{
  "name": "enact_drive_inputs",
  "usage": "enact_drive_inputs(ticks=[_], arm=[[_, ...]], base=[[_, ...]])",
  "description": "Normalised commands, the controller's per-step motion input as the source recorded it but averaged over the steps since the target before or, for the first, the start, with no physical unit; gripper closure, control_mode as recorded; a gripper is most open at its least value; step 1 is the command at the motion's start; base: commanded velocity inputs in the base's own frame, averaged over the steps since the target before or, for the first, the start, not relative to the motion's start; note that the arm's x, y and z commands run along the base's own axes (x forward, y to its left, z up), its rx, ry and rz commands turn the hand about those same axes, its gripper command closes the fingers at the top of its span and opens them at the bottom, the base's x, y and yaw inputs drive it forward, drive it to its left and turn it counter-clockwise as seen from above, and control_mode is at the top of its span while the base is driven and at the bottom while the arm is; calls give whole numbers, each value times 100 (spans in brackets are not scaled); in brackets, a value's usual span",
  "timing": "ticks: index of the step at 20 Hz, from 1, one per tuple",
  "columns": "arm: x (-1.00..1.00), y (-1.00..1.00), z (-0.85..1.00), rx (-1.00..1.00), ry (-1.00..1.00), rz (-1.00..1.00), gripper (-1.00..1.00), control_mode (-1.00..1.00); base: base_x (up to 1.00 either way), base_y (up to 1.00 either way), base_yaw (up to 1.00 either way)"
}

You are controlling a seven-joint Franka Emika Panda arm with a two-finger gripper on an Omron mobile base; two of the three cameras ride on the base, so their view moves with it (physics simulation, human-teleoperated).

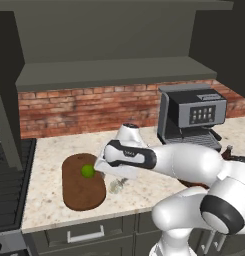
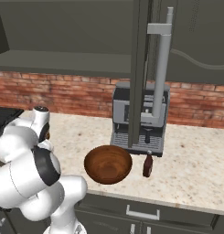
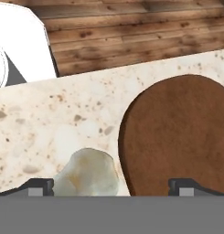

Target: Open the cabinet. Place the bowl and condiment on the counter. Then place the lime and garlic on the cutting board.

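Lime point(image 1: 87, 171) already on cutting board point(image 1: 83, 192). Gripper point(image 3: 111, 185) spread wide, empty, straddling garlic point(image 3: 88, 173) beside the board, seemingly lined up for a grasp.

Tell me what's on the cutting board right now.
Only the lime sits on the board. The garlic lies beside it on the counter. The arm hides the board's right edge.

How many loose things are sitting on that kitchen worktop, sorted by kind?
Fruit and vegetables: 2, lime and garlic
Dishes: 1, bowl
Bottles: 1, condiment
Boards: 1, cutting board
Appliances: 1, coffee machine
Total: 6
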Motion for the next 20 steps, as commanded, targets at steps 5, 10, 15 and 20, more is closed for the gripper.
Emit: enact_drive_inputs(ticks=[5,10,15,20], arm=[[1,-6,-38,0,2,0,-100,-100],[0,-4,-36,0,0,0,-100,-100],[0,-15,-31,0,0,0,-100,-100],[-6,-40,-18,0,-2,1,-100,-100]], base=[[0,0,0],[0,0,0],[0,0,0],[0,0,0]])
